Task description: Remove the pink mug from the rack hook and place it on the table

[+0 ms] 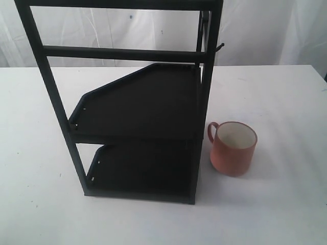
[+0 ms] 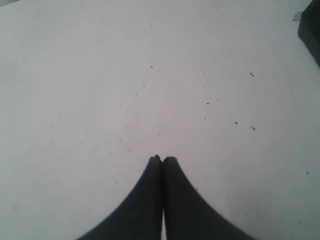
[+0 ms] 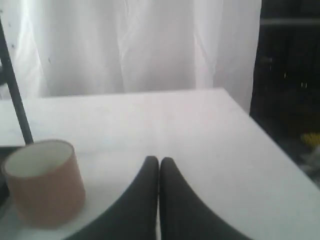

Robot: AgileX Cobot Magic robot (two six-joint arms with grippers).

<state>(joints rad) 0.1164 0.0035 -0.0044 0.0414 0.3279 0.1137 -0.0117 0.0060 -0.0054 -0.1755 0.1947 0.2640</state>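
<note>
White matte surface [image 1: 286, 97] before a pale curtain [image 1: 265, 30]: salmon-pink ceramic mug [image 1: 233, 148] upright, mouth up, just beside the tall black metal rack [image 1: 138, 107], whose thin black hook [image 1: 220, 48] is bare. Mug judged rigid, glaze-slick, breakable; rim or loop handle [image 1: 212, 130] offers purchase. Left tool [image 2: 162, 159] and right tool [image 3: 159, 160] pinched together, empty

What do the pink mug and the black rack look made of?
Pink mug: probably ceramic, matte salmon outside, cream inside; thick rounded rim and dull even surface suggest it. Rack: likely black-painted metal, matte; thin straight bars and flat sheet shelves, though plastic can't be excluded.
</note>
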